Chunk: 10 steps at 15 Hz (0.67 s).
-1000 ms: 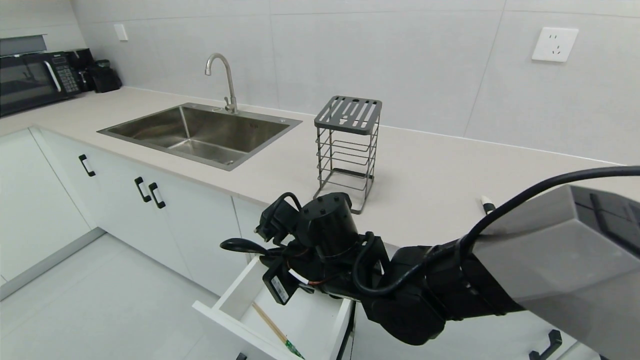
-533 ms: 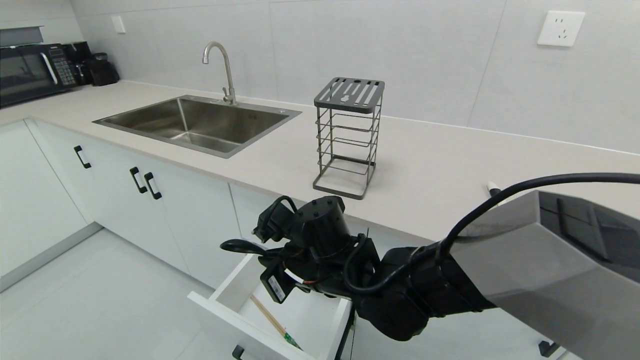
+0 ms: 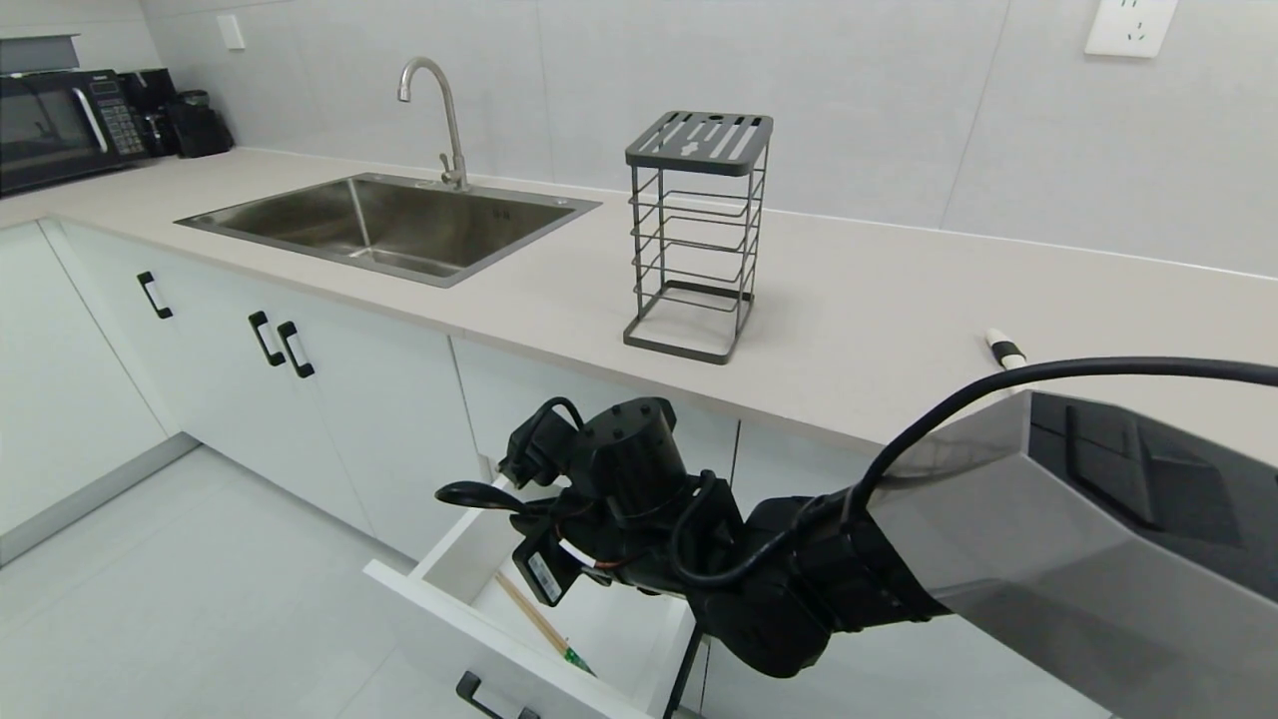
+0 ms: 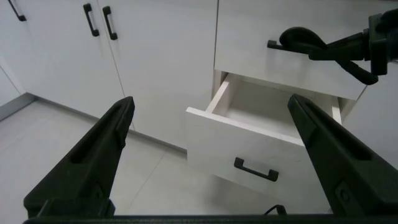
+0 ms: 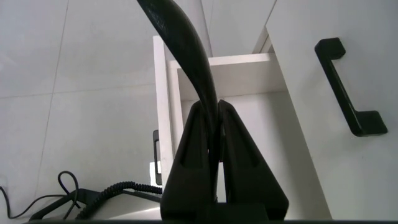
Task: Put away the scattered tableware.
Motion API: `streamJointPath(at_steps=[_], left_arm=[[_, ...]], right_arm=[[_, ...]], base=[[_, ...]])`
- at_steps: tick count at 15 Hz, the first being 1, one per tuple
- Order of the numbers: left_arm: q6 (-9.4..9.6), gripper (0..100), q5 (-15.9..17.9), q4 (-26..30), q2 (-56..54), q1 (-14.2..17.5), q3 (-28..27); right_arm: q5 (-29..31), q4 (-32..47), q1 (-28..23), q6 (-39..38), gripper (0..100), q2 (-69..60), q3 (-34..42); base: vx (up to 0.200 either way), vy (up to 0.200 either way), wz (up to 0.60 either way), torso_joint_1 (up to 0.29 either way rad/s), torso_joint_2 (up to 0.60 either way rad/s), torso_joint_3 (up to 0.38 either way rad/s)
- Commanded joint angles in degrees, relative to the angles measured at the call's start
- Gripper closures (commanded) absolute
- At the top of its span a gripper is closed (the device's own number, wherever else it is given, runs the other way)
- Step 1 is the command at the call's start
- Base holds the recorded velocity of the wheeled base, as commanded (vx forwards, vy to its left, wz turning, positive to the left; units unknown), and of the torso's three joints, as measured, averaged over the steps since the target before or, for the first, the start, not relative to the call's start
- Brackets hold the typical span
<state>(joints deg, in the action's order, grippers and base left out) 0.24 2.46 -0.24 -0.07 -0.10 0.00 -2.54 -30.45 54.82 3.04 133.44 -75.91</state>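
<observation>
My head camera has shifted; right jaws clamp the black spoon (image 3: pixel 469 492) over the open drawer (image 3: pixel 449 534), lower centre, for release; left jaws apart.

Kitchen, stainless sink (image 3: pixel 399 215) with gooseneck tap (image 3: pixel 451 140) set in a pale countertop (image 3: pixel 859 320), white cabinets (image 3: pixel 369 429) with black handles below, microwave (image 3: pixel 50 130) at the far end, grey wall tiles (image 3: pixel 859 110), wire rack (image 3: pixel 699 145) on the counter, one open drawer (image 3: pixel 449 629).
</observation>
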Motion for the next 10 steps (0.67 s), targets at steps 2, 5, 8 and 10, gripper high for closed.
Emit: streamJointPath(at_steps=[2,5,8,10], left_arm=[[0.02,0,0.0,0.0,0.1,0.0,0.0],[0.02,0,0.0,0.0,0.1,0.0,0.0],[0.02,0,0.0,0.0,0.1,0.0,0.0],[0.02,0,0.0,0.0,0.1,0.0,0.0]], right_arm=[[0.0,0.0,-0.2,0.0,100,0.9,-0.5],[0.0,-0.1,-0.5,0.0,100,2.4,-1.4],[0.0,-0.1,-0.7,0.0,100,4.6,-3.9],[0.0,-0.1,-1.0,0.0,100,6.2,-6.1]], base=[[0.000,0.000,0.00,0.000,0.00,0.000],[0.000,0.000,0.00,0.000,0.00,0.000],[0.000,0.000,0.00,-0.154,0.30,0.142],[0.000,0.000,0.00,-0.222,0.43,0.200]])
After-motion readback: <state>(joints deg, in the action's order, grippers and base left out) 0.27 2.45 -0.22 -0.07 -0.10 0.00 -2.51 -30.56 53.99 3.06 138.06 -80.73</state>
